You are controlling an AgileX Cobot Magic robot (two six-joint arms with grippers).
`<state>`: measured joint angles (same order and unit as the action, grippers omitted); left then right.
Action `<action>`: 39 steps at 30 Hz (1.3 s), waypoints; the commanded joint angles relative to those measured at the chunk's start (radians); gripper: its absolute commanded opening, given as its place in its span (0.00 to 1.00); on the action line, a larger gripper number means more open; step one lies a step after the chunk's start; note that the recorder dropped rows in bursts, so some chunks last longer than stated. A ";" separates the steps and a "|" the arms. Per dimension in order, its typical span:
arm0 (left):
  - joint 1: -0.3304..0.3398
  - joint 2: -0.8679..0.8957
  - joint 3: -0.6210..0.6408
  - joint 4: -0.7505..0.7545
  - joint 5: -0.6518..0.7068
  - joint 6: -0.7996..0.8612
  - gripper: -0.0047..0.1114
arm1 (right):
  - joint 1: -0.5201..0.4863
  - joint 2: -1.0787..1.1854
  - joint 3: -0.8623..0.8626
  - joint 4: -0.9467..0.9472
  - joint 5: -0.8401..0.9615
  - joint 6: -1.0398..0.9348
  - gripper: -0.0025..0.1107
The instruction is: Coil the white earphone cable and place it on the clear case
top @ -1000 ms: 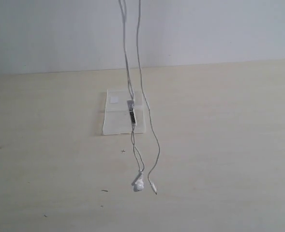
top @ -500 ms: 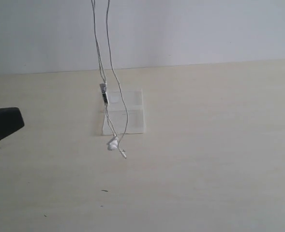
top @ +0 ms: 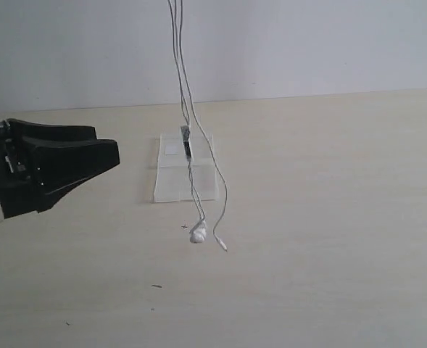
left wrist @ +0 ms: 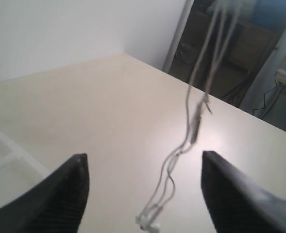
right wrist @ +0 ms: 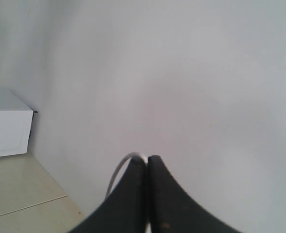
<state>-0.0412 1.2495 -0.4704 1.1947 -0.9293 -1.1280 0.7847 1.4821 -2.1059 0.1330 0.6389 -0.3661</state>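
Note:
The white earphone cable (top: 189, 148) hangs doubled from above the exterior view's top edge, its earbuds (top: 198, 233) dangling just over the table in front of the clear case (top: 185, 177). The inline remote (top: 186, 142) hangs over the case. My right gripper (right wrist: 147, 160) is shut on a loop of the cable (right wrist: 119, 173) high up, out of the exterior view. My left gripper (top: 112, 156) is open at the left, apart from the cable. In the left wrist view the cable (left wrist: 195, 128) hangs between the spread fingers (left wrist: 70, 189), beyond them.
The light wooden table (top: 329, 217) spreads around the case, with a pale wall behind it. A white box (right wrist: 4, 121) shows in the right wrist view. Dark cables and furniture (left wrist: 240, 63) lie beyond the table's far edge in the left wrist view.
The hanging cable swung left, then back right, its lower end now off the table. My left gripper came in from the left edge and now reaches toward the case.

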 commanded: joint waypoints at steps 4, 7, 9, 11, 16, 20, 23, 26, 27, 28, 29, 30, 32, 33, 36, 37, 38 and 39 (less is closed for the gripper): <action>-0.117 0.071 -0.009 -0.163 0.006 0.218 0.64 | 0.001 0.011 -0.006 -0.004 -0.046 0.079 0.02; -0.173 0.089 -0.009 -0.164 -0.008 0.304 0.64 | 0.001 0.018 -0.006 -0.004 -0.075 0.081 0.02; -0.197 0.093 -0.009 -0.170 -0.004 0.334 0.64 | 0.001 0.019 -0.006 -0.014 -0.087 0.087 0.02; -0.205 0.097 -0.009 -0.172 -0.001 0.341 0.64 | 0.001 0.020 -0.006 -0.037 -0.093 0.108 0.02; -0.205 0.101 -0.011 -0.257 -0.009 0.366 0.64 | 0.001 0.020 -0.006 -0.057 -0.093 0.153 0.02; -0.205 0.101 -0.033 -0.248 -0.016 0.366 0.64 | 0.001 0.020 -0.006 -0.057 -0.111 0.155 0.02; -0.205 0.101 -0.047 -0.248 -0.021 0.366 0.64 | 0.001 0.022 -0.006 -0.057 -0.111 0.157 0.02; -0.207 0.103 -0.069 -0.250 -0.023 0.363 0.64 | 0.001 0.030 -0.006 -0.057 -0.111 0.157 0.02; -0.207 0.103 -0.080 -0.250 -0.023 0.363 0.64 | 0.001 0.033 -0.006 -0.057 -0.111 0.157 0.02; -0.207 0.108 -0.090 -0.250 -0.023 0.363 0.64 | 0.001 0.039 -0.006 -0.057 -0.111 0.157 0.02; -0.207 0.114 -0.101 -0.250 -0.023 0.363 0.64 | 0.001 0.041 -0.006 -0.055 -0.111 0.157 0.02; -0.207 0.119 -0.110 -0.252 -0.017 0.363 0.64 | 0.001 0.045 -0.006 -0.056 -0.111 0.157 0.02; -0.207 0.137 -0.130 -0.252 -0.012 0.352 0.64 | 0.001 0.053 -0.006 -0.055 -0.111 0.157 0.02; -0.207 0.147 -0.139 -0.252 -0.012 0.339 0.64 | 0.001 0.056 -0.006 -0.055 -0.111 0.157 0.02; -0.207 0.183 -0.170 -0.247 -0.012 0.330 0.64 | 0.001 0.058 -0.006 -0.055 -0.113 0.157 0.02; -0.207 0.193 -0.179 -0.247 -0.012 0.330 0.64 | 0.001 0.058 -0.006 -0.055 -0.113 0.157 0.02; -0.211 0.205 -0.190 -0.247 -0.014 0.327 0.64 | 0.001 0.058 -0.006 -0.055 -0.115 0.157 0.02; -0.218 0.215 -0.203 -0.247 -0.016 0.322 0.64 | 0.001 0.058 -0.006 -0.055 -0.117 0.157 0.02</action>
<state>-0.2433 1.4383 -0.6446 0.9622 -0.9423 -0.7920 0.7847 1.5408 -2.1059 0.0834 0.5368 -0.2136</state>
